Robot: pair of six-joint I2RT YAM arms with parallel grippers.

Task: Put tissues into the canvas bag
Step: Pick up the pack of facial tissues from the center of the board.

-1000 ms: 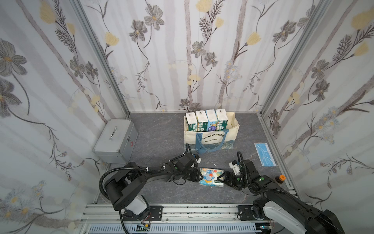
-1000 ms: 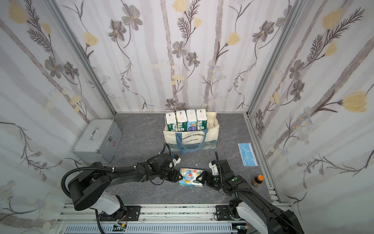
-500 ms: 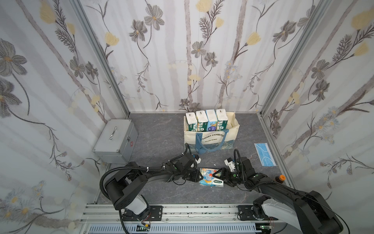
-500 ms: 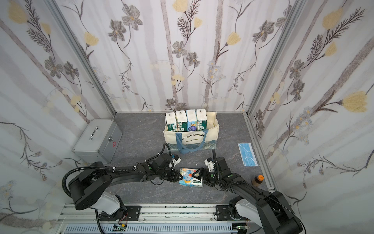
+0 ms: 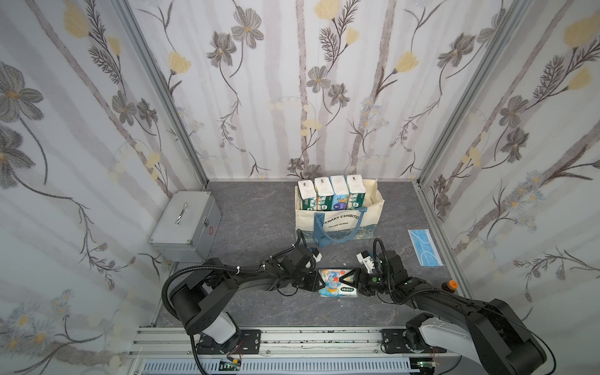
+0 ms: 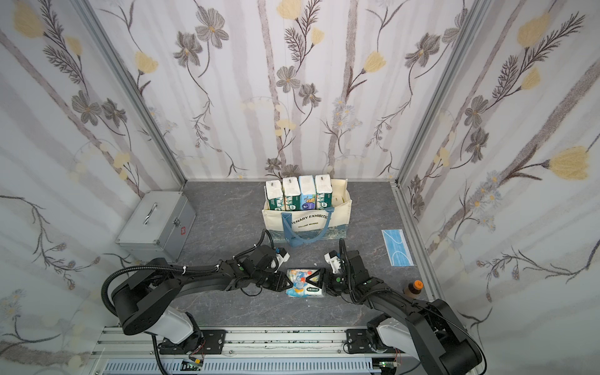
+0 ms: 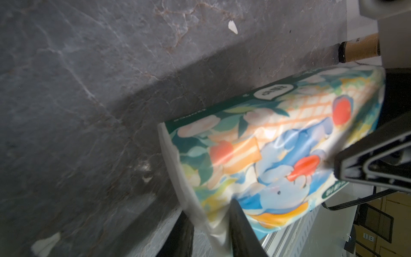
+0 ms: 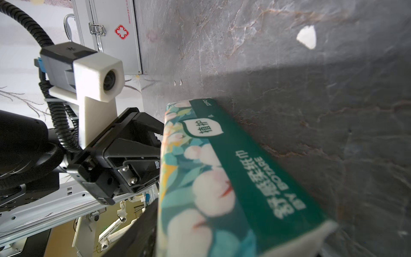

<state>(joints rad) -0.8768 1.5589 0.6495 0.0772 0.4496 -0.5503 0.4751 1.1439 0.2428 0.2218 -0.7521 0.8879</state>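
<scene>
Grey marbled counter [image 5: 259,211], floral walls [image 5: 292,97] around it. Your tissue pack [image 5: 336,287] is near the front edge, about the middle. Your left tool [image 5: 319,281] pinches one end of it. Your right tool [image 5: 352,280] straddles the opposite end, one jaw on the printed face; you cannot tell whether it grips. Farther back stands the canvas bag [image 5: 337,224], four packs [image 5: 331,193] upright inside it.
</scene>
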